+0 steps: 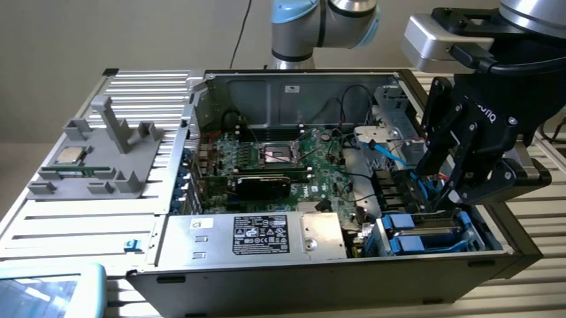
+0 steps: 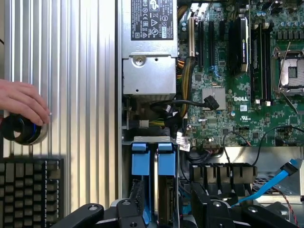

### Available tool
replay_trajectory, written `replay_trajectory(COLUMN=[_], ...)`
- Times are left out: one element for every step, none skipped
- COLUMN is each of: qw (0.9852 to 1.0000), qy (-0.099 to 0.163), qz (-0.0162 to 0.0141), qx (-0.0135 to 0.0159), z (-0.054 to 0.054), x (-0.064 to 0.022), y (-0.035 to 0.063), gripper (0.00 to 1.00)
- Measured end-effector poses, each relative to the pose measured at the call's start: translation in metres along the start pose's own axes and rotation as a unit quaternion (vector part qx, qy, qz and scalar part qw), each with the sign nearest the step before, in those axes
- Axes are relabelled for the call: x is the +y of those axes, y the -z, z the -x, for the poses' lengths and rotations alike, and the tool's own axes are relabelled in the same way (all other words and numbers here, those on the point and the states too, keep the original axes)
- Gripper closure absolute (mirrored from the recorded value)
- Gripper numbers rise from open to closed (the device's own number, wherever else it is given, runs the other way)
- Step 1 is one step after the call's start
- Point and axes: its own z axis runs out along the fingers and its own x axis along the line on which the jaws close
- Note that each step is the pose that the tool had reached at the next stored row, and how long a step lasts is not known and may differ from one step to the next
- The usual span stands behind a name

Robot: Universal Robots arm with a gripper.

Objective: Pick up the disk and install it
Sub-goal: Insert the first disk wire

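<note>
The disk sits in the drive bay at the corner of the computer case, beside the power supply, apparently installed. The gripper hovers just above, jaws spread, gripping nothing.

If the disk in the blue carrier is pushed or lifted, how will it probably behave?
Probably stiff: the disk is a flat metal slab framed by blue plastic. Likely heavy for its size, being metal. Standing on edge in the computer case, it should slide rather than roll or tip.
</note>
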Motion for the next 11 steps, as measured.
replay_trajectory(qw=[1.0,1.0,1.0,1.0,1.0,1.0,1.0,1.0,1.0,1.0,1.0], qy=[0.0,0.0,0.0,0.0,0.0,0.0,0.0,0.0,0.0,0.0,0.0], qz=[0.0,0.0,0.0,0.0,0.0,0.0,0.0,0.0,0.0,0.0,0.0], qx=[0.0,0.0,0.0,0.0,0.0,0.0,0.0,0.0,0.0,0.0,0.0], z=[0.0,0.0,0.0,0.0,0.0,0.0,0.0,0.0,0.0,0.0,0.0], x=[0.0,0.0,0.0,0.0,0.0,0.0,0.0,0.0,0.0,0.0,-0.0001], y=[0.0,0.0,0.0,0.0,0.0,0.0,0.0,0.0,0.0,0.0,0.0], gripper=[0.48,0.48,0.48,0.48,0.48,0.48,0.48,0.48,0.48,0.48,0.48])
